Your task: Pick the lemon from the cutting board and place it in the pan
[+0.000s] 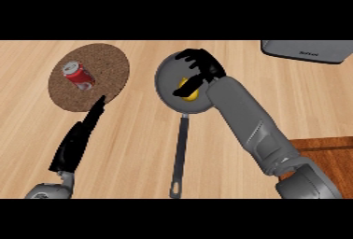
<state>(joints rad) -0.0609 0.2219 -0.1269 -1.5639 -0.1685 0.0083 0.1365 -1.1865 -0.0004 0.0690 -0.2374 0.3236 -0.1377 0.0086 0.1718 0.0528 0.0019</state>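
My right hand [200, 70] curls around the small yellow lemon [187, 89] inside the round grey metal pan [165, 77]; left hand [77, 140] flat, fingers straight, holding nothing.

The single head view looked steeply down from above the wooden counter [144, 149], facing its top almost square on, with the near edge at the bottom of the picture where the two grey forearms entered. It sat close enough that the frame reached only from the round cork mat [103, 60] at the upper left, past the pan [169, 77] in the middle, to the corner of a grey appliance [303, 50] cut off at the upper right. No second view was given, so nothing overlapped.
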